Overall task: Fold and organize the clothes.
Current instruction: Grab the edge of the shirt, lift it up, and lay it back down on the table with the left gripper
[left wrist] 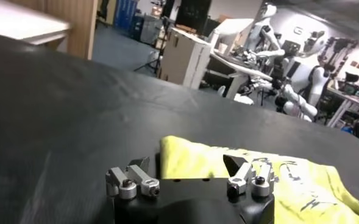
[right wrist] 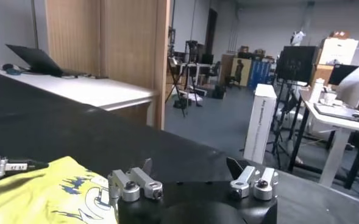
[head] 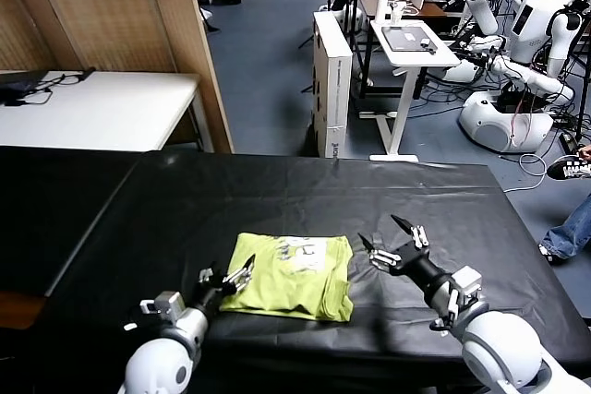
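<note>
Folded lime T-shirt (head: 294,276) on the black table covering (head: 277,196), one gripper at each side.

In the head view the T-shirt lies as a flat, nearly square packet near the front edge of the table covering, its printed panel facing up at the far side. The left gripper (head: 228,281) is at 9 o'clock from the shirt, just beside its near left corner, with the fingers spread apart and holding nothing; I cannot tell if a fingertip touches the cloth. The right gripper (head: 392,239) is at 3 o'clock from the shirt, near its right edge but apart from it, raised well above the table, fingers also spread and empty. A white table (head: 102,108) stands at 10 o'clock, behind the covering, and white robots (head: 517,34) stand at 1 o'clock.
</note>
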